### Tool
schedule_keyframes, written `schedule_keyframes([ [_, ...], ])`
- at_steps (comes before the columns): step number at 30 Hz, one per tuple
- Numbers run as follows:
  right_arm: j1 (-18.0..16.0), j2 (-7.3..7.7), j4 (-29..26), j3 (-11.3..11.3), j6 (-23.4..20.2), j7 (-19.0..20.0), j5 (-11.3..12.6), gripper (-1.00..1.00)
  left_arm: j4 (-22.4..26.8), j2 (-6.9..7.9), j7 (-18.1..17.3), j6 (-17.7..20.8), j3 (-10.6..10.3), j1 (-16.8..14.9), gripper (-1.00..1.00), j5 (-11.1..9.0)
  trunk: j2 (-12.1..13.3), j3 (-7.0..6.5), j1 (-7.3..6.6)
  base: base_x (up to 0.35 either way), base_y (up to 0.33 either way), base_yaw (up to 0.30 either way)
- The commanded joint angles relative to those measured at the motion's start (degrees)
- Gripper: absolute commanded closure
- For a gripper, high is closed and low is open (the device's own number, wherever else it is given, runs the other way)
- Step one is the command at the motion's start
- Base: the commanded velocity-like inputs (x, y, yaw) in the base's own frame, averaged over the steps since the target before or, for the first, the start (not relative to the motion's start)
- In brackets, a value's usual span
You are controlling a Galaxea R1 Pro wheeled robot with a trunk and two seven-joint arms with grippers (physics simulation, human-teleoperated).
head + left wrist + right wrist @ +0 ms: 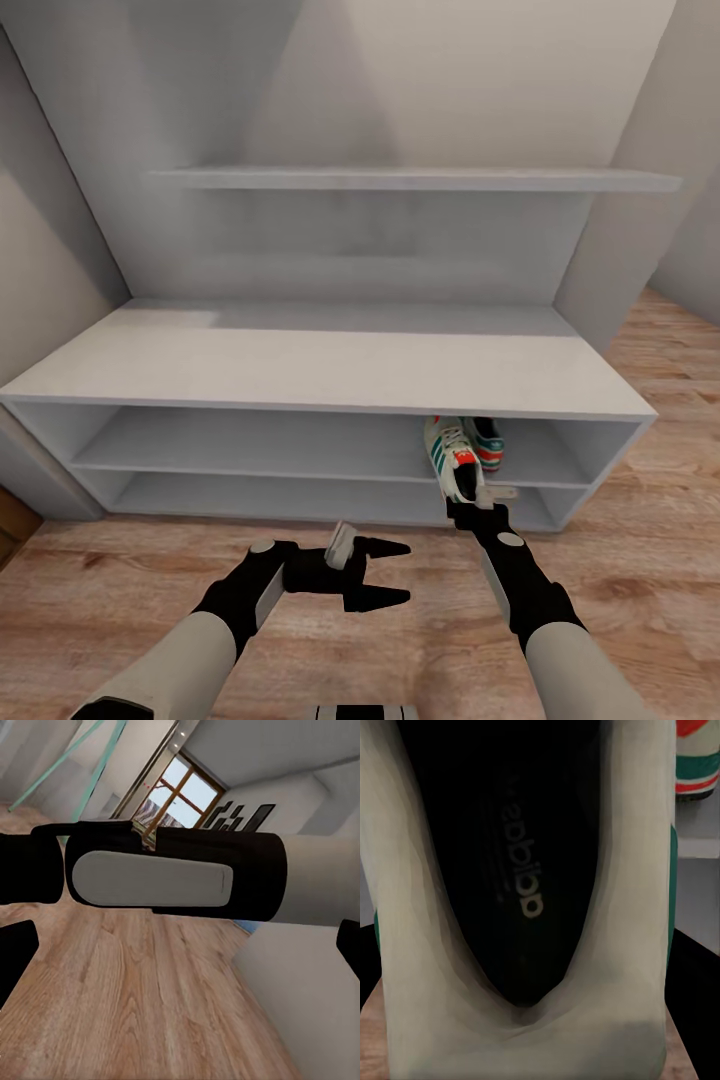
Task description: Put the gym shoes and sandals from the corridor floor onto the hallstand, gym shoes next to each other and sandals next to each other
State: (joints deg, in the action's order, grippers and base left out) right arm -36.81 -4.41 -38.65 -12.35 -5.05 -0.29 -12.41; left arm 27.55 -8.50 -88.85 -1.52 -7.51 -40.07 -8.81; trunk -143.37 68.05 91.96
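Right tool (470,500) is gripping a cream-white green-striped gym shoe (450,458), placing it on the pale grey hallstand's shelf (300,460) beside its mate (487,443); releasing likely comes next. Left tool (385,573) is hanging open.

A pale grey-white hallstand (330,360) stands against the wall on a light brown wood-plank corridor floor (150,580). Its lower part is a long, low bench with a flat top and two open shelf tiers beneath. A tall back panel rises behind the bench and carries one long upper shelf (420,180) across its width. Two cream-white gym shoes with green stripes and orange-red patches sit at the right end of the upper tier. The nearer gym shoe (452,458) is at that tier's front edge, its heel pointing outward. The farther gym shoe (488,443) is just beside it, deeper in and nearer the right end.
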Motion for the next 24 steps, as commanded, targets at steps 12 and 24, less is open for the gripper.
schedule_keyframes([
  [12, -0.02, -0.07, -0.11, -0.21, -0.33, 0.01, -0.6, 1.0, -0.04, 0.04, 0.0, -0.15, -0.4, -0.06, -1.0, -0.57, -0.02, 0.04, -0.01, 0.155, 0.0, 0.0],
  [24, -0.02, -0.07, -0.11, -0.21, -0.35, -0.01, -0.6, 1.0, -0.04, 0.01, 0.0, -0.15, -0.4, -0.04, -1.0, -0.57, -0.02, 0.04, -0.01, 0.124, 0.0, 0.0],
])
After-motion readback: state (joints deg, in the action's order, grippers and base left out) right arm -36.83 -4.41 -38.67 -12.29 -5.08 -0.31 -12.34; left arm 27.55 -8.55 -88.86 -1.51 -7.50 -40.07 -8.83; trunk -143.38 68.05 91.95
